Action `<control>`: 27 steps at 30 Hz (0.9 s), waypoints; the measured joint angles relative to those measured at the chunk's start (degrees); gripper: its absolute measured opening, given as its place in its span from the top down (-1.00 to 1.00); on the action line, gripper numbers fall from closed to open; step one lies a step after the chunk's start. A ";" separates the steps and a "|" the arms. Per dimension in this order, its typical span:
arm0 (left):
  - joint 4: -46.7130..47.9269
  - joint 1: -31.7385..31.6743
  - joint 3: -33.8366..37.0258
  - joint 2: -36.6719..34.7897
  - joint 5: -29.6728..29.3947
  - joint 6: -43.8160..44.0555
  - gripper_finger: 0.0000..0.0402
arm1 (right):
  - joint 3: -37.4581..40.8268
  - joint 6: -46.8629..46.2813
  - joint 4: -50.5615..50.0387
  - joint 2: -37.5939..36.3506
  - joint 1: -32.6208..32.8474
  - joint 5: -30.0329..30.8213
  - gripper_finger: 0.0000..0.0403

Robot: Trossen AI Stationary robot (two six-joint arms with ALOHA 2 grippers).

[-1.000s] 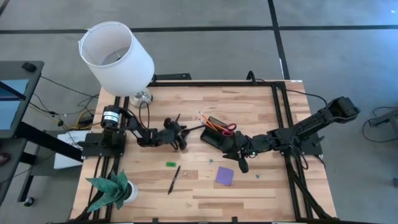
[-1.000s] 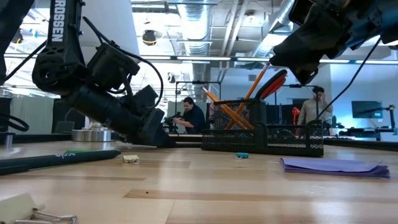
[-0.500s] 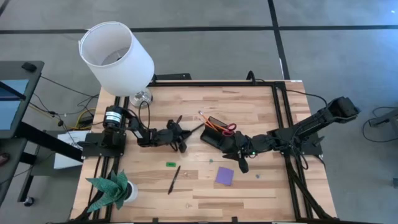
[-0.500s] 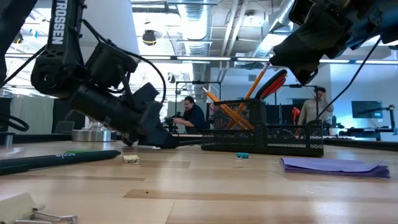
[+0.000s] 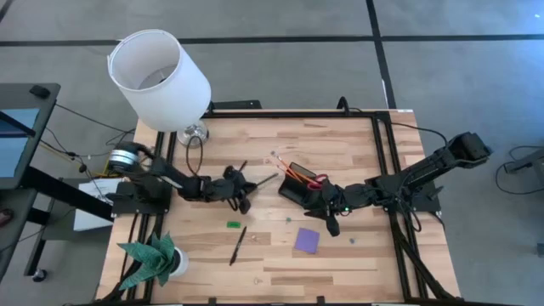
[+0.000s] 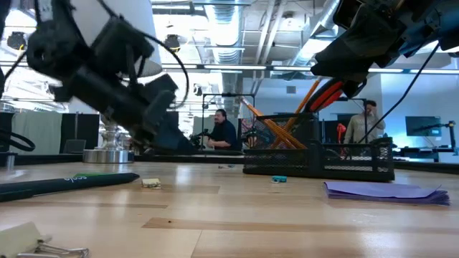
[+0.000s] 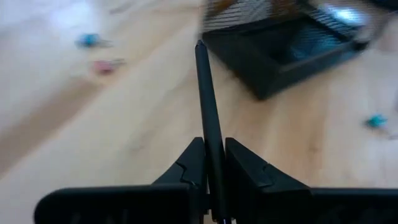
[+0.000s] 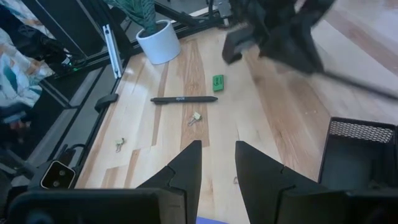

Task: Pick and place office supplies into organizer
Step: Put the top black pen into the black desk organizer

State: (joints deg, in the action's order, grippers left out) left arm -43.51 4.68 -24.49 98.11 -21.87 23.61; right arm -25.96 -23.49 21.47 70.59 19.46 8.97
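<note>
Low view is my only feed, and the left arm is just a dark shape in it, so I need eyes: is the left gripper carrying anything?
Observer: Yes. The left wrist view shows the left gripper with its jaws shut on a black pen.
Operator: Where does the pen point?
Observer: At the organizer. From above, the tip looks just short of the tray's nearest corner.
Operator: And the right gripper?
Observer: The right gripper has its jaws open and empty. It is above the table between the organizer and the purple note pad.
</note>
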 joint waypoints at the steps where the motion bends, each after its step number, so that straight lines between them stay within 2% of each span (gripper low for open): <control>1: 4.30 0.20 0.01 -3.07 -1.46 0.12 0.88 | 0.00 0.01 0.01 0.00 0.00 0.00 0.54; 6: 26.01 0.73 -3.82 -18.30 -4.03 -3.23 0.88 | 0.00 -0.02 0.02 0.00 0.02 -0.04 0.54; 9: 42.22 0.73 -10.84 -24.82 -3.79 -7.00 0.88 | 0.00 -0.39 0.13 -0.62 0.07 -0.62 0.54; 11: 54.99 0.91 -17.45 -26.75 -3.84 -8.84 0.88 | 0.00 -2.20 0.75 -1.90 0.39 -2.55 0.54; 14: 71.37 1.67 -28.17 -26.74 -5.50 -11.56 0.88 | 0.00 -5.86 1.72 -4.76 1.50 -6.36 0.54; 18: 84.48 3.12 -40.79 -24.33 -7.01 -16.56 0.88 | -0.06 -5.62 1.27 -8.36 4.70 -7.19 0.54; 24: 96.87 3.73 -54.53 -16.05 -7.87 -24.52 0.88 | -0.04 -4.59 1.37 -9.97 9.91 -4.03 0.54; 27: 98.91 3.33 -59.20 -9.84 -6.80 -28.64 0.88 | -0.04 -4.57 1.57 -9.97 11.60 -2.60 0.54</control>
State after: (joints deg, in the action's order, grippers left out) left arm 55.40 8.00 -83.68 88.27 -28.67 -5.03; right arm -26.00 -28.05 23.04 60.62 31.06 6.37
